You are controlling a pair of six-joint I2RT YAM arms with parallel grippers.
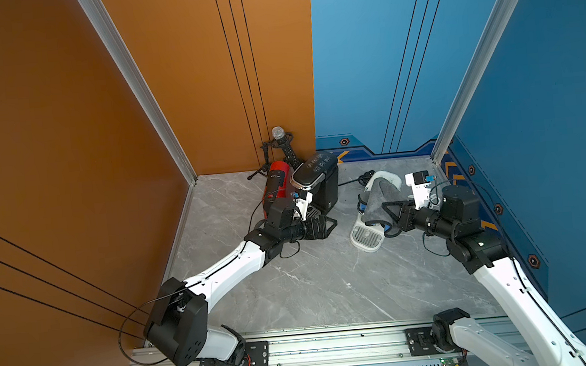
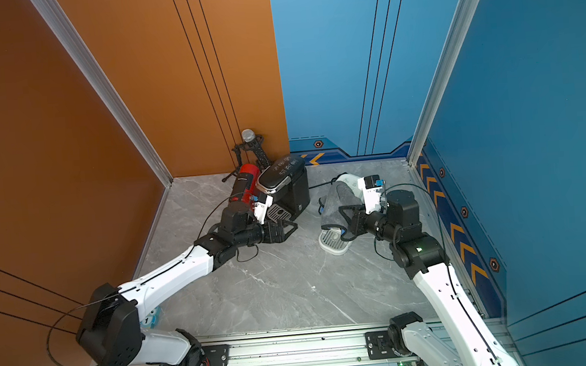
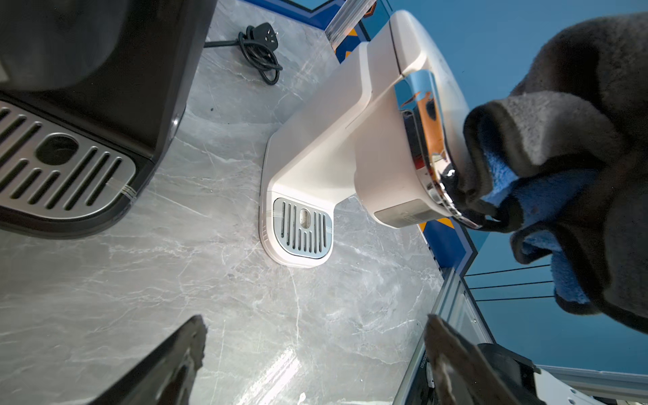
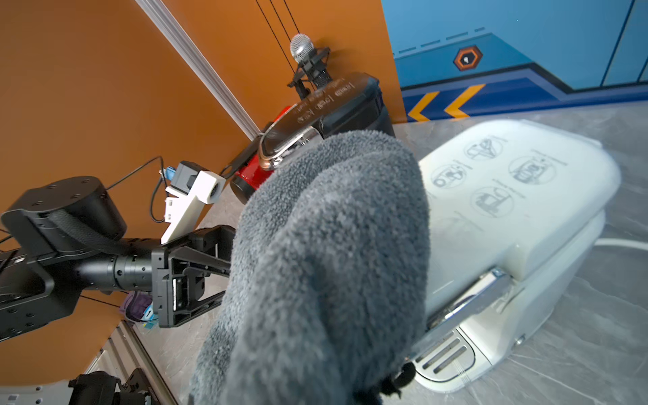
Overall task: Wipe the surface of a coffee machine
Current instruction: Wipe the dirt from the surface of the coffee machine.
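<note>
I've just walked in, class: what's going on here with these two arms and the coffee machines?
The right end effector is shut on a grey cloth, which lies over the front of the white coffee machine, so wiping seems under way there. The left end effector hangs open and empty in front of the black coffee machine.

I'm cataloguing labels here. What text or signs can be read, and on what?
"1": blue tag beside the left arm.
White coffee machine lid: pictograms, captions too blurred.
Black coffee machine lid: icons, wording too small.
Red appliance label: too small.
</note>
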